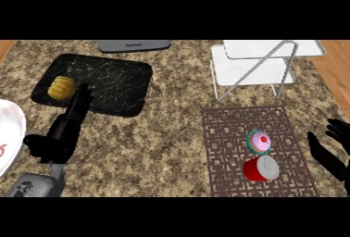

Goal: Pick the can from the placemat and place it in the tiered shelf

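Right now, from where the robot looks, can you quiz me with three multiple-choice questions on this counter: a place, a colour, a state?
1. Where is the can?
A inside a bowl. B on the placemat. C on a stove.

2. What colour is the can's side?
A red. B blue. C green.

3. How is the right hand?
A curled round the can. B pressing down on the can. C open, apart from the can.

Answers:
1 B: the can lies on the brown patterned mat, beside a pink cupcake.
2 A: its wall is red and its end is pale.
3 C: its fingers are spread at the view's right edge, with a gap to the can.
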